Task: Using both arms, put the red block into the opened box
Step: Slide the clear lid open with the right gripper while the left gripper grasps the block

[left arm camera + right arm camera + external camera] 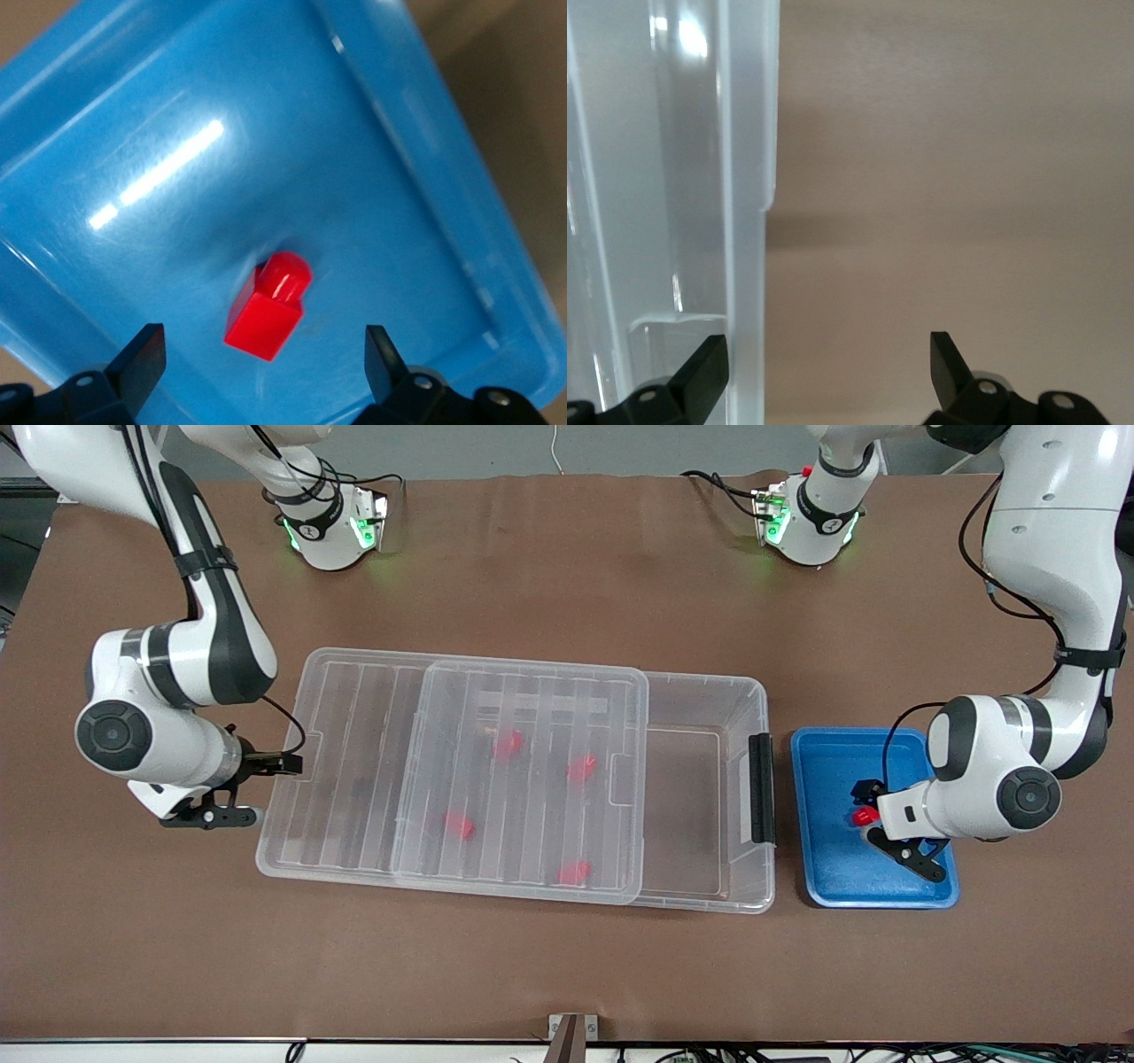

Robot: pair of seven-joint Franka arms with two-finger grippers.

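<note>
A red block [266, 305] lies in the blue tray [828, 872] at the left arm's end of the table, also visible as the red block [864, 815]. My left gripper [261, 354] hangs low over it, open, one finger on each side and neither touching. The clear box [709, 691] stands mid-table. Its ribbed lid [354, 717] is slid toward the right arm's end, leaving the part by the black latch [760, 788] uncovered. Several red blocks [508, 744] lie under the lid. My right gripper [257, 788] is open at the lid's end rim [744, 266].
The blue tray [177, 133] stands beside the box's latch end, a narrow gap between them. Brown tabletop [567, 974] stretches around both. The arms' bases [332, 531] stand along the edge farthest from the front camera.
</note>
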